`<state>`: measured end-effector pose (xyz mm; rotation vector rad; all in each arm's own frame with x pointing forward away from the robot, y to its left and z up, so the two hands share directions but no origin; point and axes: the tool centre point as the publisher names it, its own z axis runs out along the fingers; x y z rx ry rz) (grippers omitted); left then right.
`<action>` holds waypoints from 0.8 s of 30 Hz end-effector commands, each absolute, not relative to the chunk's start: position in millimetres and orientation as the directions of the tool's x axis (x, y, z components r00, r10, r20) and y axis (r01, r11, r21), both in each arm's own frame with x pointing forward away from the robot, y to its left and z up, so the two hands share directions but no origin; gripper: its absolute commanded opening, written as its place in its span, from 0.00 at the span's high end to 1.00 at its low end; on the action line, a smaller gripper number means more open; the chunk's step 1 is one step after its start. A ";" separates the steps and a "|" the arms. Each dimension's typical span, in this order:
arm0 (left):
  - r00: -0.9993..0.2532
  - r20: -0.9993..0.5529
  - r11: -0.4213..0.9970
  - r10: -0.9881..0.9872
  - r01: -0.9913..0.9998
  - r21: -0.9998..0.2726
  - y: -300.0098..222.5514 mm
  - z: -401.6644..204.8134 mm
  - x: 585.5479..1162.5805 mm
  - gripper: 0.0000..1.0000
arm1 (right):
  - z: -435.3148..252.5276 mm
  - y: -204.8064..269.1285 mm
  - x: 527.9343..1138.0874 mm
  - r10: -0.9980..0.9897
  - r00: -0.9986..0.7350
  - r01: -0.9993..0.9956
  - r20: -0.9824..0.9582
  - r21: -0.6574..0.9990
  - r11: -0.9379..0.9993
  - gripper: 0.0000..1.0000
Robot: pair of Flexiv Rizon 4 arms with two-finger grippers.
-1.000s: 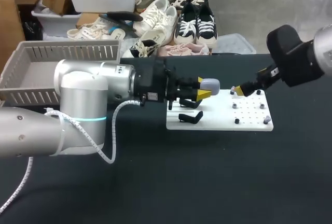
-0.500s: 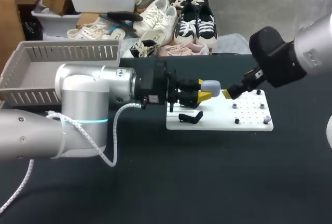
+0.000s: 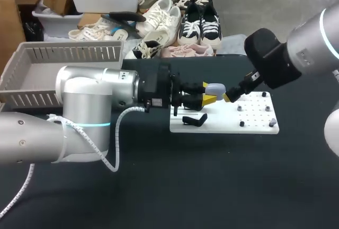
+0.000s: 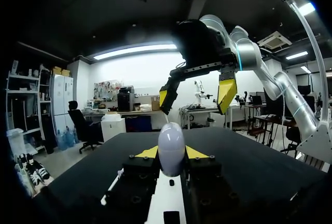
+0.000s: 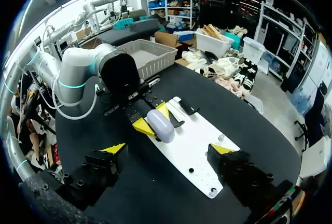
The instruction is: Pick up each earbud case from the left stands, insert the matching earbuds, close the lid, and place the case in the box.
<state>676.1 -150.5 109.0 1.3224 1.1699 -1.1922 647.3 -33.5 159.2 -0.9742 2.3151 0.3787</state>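
A pale lavender earbud case (image 3: 214, 88) is held with its lid down above the left end of the white board (image 3: 222, 125). My left gripper (image 3: 207, 91) is shut on it. In the left wrist view the case (image 4: 171, 149) stands between the yellow tips of my left gripper (image 4: 171, 155). My right gripper (image 4: 196, 93) hangs open just ahead of and above the case. From the right wrist the case (image 5: 161, 125) lies ahead of my open right gripper (image 5: 168, 149), apart from its fingers. Small earbuds (image 3: 239, 108) sit on the board's right half.
A black stand (image 3: 194, 119) lies on the board's left part, below the held case. A grey slatted basket (image 3: 32, 75) stands at the table's back left. More earbuds (image 3: 272, 121) sit near the board's right edge.
My right gripper has moved left over the board, closing in on the held case. My left arm and the case have stayed in place.
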 end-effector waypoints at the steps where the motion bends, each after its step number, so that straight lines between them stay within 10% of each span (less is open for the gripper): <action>1: 0.060 -0.997 -0.064 0.048 0.996 0.057 -150.8 109.1 674.8 1.00 | 155.1 -25.9 654.1 -0.560 -0.565 -0.705 -0.605 0.003 0.709 0.00; 24: 0.060 -0.997 -0.064 0.048 0.996 0.057 -150.8 109.1 674.8 1.00 | 140.9 -20.9 673.9 -0.578 -0.595 -0.700 -0.559 0.006 0.714 0.00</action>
